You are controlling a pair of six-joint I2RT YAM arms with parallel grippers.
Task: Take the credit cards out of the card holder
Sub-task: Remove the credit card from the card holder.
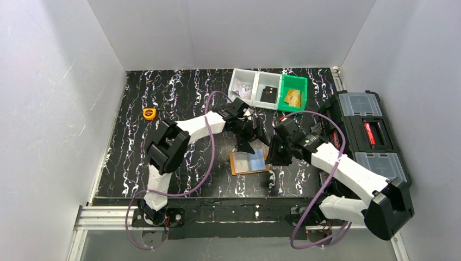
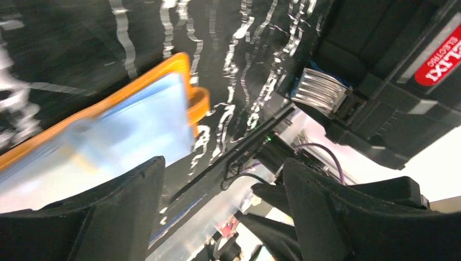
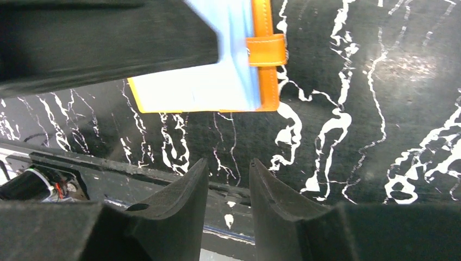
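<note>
The card holder (image 1: 235,164) lies open and flat on the black marbled table (image 1: 163,163), orange with a closure tab (image 3: 266,50). A pale blue credit card (image 1: 253,161) lies in its inner face, also plain in the left wrist view (image 2: 136,125) and the right wrist view (image 3: 217,81). My left gripper (image 1: 251,142) hovers just behind the holder, its jaws wide open (image 2: 223,168) with nothing between them. My right gripper (image 1: 273,156) sits at the holder's right edge, its fingers (image 3: 228,166) a narrow gap apart and holding nothing.
A white divided bin (image 1: 254,84) holding a dark flat thing (image 1: 267,95) and a green bin (image 1: 293,93) stand at the back. A black toolbox (image 1: 369,130) fills the right side. A yellow-orange tape measure (image 1: 149,113) lies at the left. White walls enclose the table.
</note>
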